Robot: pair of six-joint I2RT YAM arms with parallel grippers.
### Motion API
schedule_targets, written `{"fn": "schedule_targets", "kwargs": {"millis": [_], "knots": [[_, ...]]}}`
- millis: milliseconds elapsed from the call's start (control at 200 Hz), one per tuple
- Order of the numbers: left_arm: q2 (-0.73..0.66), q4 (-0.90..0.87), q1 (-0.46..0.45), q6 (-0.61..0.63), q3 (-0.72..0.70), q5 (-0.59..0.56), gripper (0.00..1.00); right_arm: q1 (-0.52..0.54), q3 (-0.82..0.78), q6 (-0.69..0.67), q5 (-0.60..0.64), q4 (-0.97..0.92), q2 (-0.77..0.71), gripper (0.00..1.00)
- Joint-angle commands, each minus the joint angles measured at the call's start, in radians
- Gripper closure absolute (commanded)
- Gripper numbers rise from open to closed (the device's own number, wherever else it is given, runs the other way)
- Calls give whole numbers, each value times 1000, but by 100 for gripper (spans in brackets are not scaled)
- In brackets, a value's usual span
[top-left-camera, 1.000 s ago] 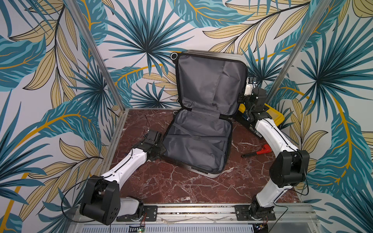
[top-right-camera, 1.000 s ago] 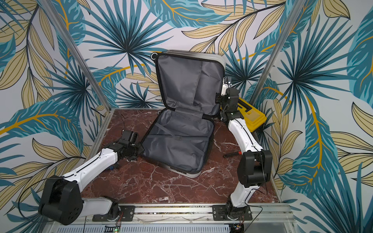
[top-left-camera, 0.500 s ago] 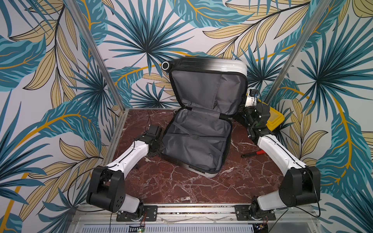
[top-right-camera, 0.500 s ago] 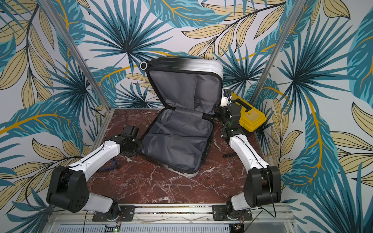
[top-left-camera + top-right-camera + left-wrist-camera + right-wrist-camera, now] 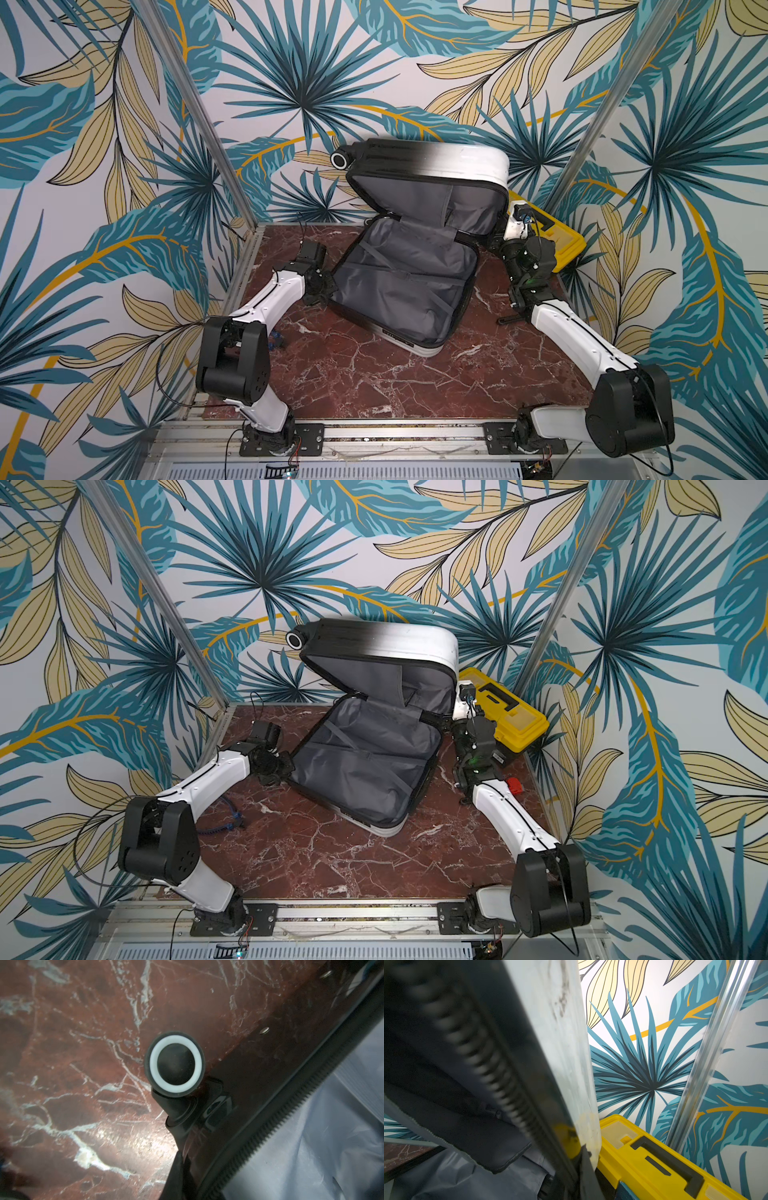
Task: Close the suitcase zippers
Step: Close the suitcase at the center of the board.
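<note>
The suitcase (image 5: 407, 286) lies open on the worktop (image 5: 374, 374), between the middle and the rear edge. Its base half is flat with the grey lining up. The lid (image 5: 436, 162) stands at the rear edge and tilts forward over the base, so its white-to-black shell shows in both top views. The zipper (image 5: 270, 1126) runs undone along the rims of both halves; in the right wrist view its teeth (image 5: 483, 1053) are blurred.

The left claw (image 5: 326, 286) is at the base's left rim, just beside a wheel (image 5: 175, 1066) that has a white ring. In the left wrist view its fingers (image 5: 180, 1167) form one dark wedge with no gap, touching the black rim. I cannot tell if anything thin is pinched there.

The right claw (image 5: 502, 232) is at the lid's right rim, near the hinge. It is closed, and its fingers (image 5: 584, 1167) press against the seam where the black zipper band meets the white shell. I cannot tell if it grips that rim.

A yellow toolbox (image 5: 511, 712) sits in the rear right corner, just beside the lid.
</note>
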Motion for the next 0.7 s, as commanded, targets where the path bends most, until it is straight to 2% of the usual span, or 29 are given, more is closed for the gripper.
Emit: {"fn": "schedule_targets", "kwargs": {"millis": [0, 110, 320, 461, 561, 696], "knots": [[-8, 270, -7, -18, 81, 179, 94, 45, -46, 59, -58, 18, -38, 98], [-47, 267, -6, -20, 62, 159, 78, 53, -59, 46, -43, -41, -61, 93], [-156, 213, 3, -26, -26, 71, 50, 78, -105, 14, -72, -254, -161, 64], [-244, 192, 19, -46, -93, 46, 40, 91, -127, -1, -148, -443, -252, 47], [-327, 135, 29, -73, -139, -10, 37, 91, -150, -10, -171, -592, -325, 37], [-493, 112, 33, -123, -267, -82, 33, 91, -146, -11, -209, -842, -395, 25]]}}
